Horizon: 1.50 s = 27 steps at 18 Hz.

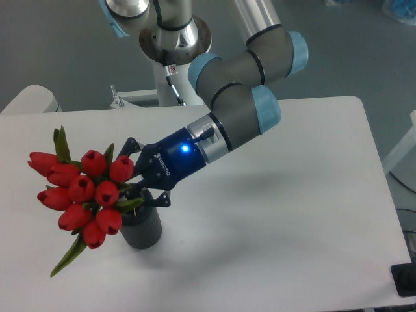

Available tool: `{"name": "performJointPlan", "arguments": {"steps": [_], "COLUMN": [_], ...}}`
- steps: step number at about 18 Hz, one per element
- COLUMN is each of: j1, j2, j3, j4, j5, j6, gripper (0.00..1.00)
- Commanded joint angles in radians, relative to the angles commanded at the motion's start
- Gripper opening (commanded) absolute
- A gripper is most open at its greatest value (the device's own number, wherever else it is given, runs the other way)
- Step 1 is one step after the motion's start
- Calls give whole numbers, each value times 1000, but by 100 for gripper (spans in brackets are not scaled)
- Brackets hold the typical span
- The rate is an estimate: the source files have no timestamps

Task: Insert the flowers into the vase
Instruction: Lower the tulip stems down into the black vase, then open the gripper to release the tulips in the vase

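Your gripper (pixel 133 185) is clamped on the flowers (pixel 81 195) at the stems, buds leaning left. The vase (pixel 143 227) stands directly below; stem ends hidden, insertion unconfirmed.

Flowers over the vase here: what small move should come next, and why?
Probably tilt the flowers upright and ease them straight down. The end effector is shut on the stems just above the vase, but the bunch leans far out to the left, so I cannot tell whether the stems have entered the vase's hole.
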<state>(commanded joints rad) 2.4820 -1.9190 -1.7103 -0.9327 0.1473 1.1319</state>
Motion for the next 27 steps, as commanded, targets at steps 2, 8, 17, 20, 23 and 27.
{"name": "performJointPlan", "arguments": {"steps": [2, 8, 17, 20, 23, 27], "j1": [2, -6, -3, -3, 0, 5], "j2": [3, -5, -17, -29, -31, -35], "j3": [-29, -78, -129, -132, -146, -154], "j4": [0, -2, 0, 0, 0, 0], "j5": [0, 6, 8, 8, 8, 8], "j6": [28, 127, 226, 253, 279, 302], "gripper": [15, 15, 18, 19, 20, 25]}}
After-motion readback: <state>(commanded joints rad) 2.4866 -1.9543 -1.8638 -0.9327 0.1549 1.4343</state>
